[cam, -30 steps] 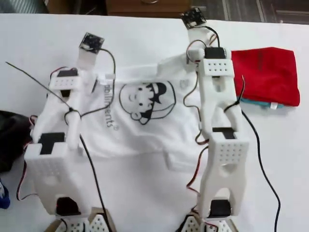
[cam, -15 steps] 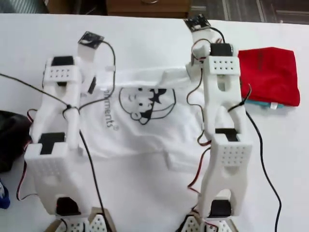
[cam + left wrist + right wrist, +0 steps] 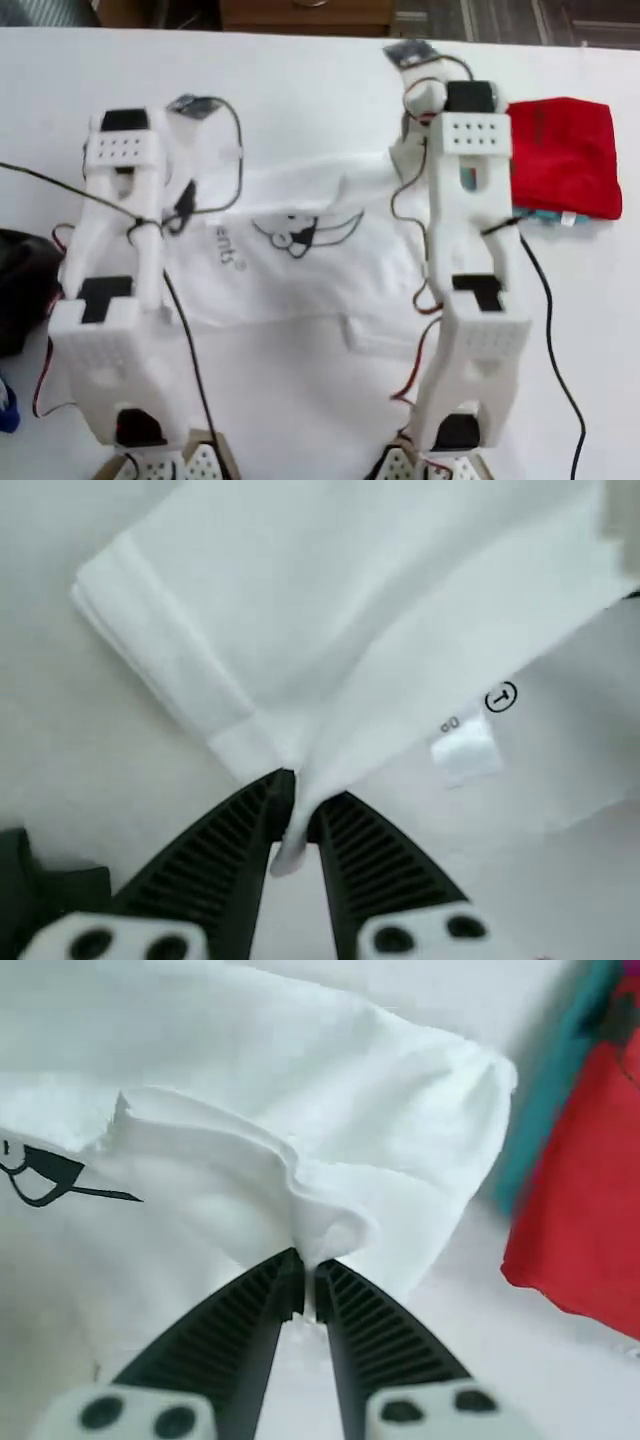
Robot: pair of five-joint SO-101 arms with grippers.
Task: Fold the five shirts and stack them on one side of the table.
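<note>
White counter (image 3: 300, 80), spanning the whole high view. At its centre, a white shirt (image 3: 300, 285), spread flat at the near side, with the far edge held up and curled toward 6 o'clock over the top of a black cartoon print (image 3: 300, 232), so only the lower part of the drawing visible.

Left arm (image 3: 110, 250) stretched from 7 o'clock up toward 11 o'clock, over the shirt's left edge. Right arm (image 3: 470, 250) stretched from 5 o'clock up toward 1 o'clock, over the shirt's right edge. Red and black cables looped along both.

At 2 o'clock, just beside the right arm, a folded red shirt (image 3: 565, 150) lying on a teal shirt (image 3: 535, 214), with only a thin strip of teal peeking out at the near edge. Both apart from the white shirt.

At 9 o'clock, on the counter's edge, a dark bundle (image 3: 20, 290), too cut off to identify.

Left gripper (image 3: 300, 795) pinched together on a thin fold of the white shirt, beside a hemmed sleeve (image 3: 160, 650); a small white label (image 3: 465, 750) on the cloth nearby. Right gripper (image 3: 305, 1270) likewise clamped on a bunched ridge of the white shirt, the red and teal stack close beyond it.
</note>
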